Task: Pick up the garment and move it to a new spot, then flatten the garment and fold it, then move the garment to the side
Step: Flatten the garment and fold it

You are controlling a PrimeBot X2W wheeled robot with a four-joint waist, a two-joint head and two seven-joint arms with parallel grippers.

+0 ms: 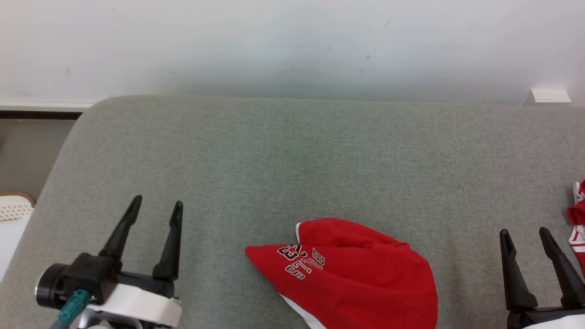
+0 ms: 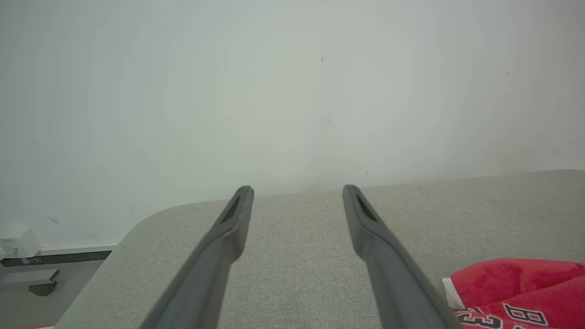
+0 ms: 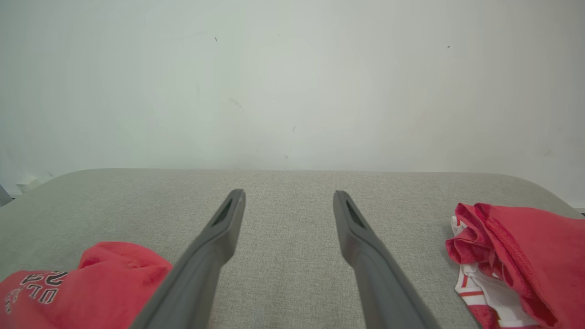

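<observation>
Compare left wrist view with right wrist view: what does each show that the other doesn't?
Left wrist: the open left pincer, a small white box and a dark baseboard strip at lower left.
Right wrist: the open right pincer and a crumpled red-and-white garment at its right.
Both: the bundled red garment with black-and-white lettering, the grey fabric surface and the plain white wall.

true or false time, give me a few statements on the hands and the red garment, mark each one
1. The left hand grips the red garment. False: it is open, empty and apart from it.
2. The red garment lies between the two hands. True.
3. The right hand is shut. False: its fingers stand apart.
4. Another red and white cloth lies on the grey surface, right of the right hand. True.
</observation>
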